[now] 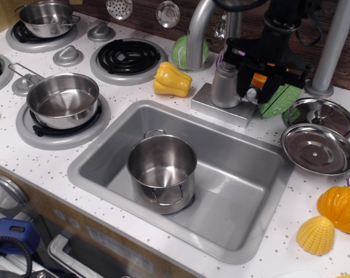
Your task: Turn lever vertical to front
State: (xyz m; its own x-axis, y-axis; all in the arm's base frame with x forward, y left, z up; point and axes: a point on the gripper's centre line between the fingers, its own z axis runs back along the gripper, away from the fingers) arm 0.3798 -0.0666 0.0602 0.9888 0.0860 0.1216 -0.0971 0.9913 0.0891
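The lever [251, 95] is mostly hidden. Only a small silver bit of it shows beside the grey tap body [223, 87], behind the sink [99, 159]. My black gripper [257, 88] has come down from above right of the tap. Its two fingers [243, 84] stand apart on either side of the lever's place, with something orange showing in the gap. I cannot tell whether the fingers touch the lever. The tall curved spout [198, 29] rises just left of the gripper.
A steel pot [161, 168] stands in the sink. A yellow pepper [172, 79] and a cabbage [179, 53] lie left of the tap, and a green leaf [286, 92] right of it. Two lids [318, 149] lie at the right. A grey pole [334, 46] stands behind the gripper.
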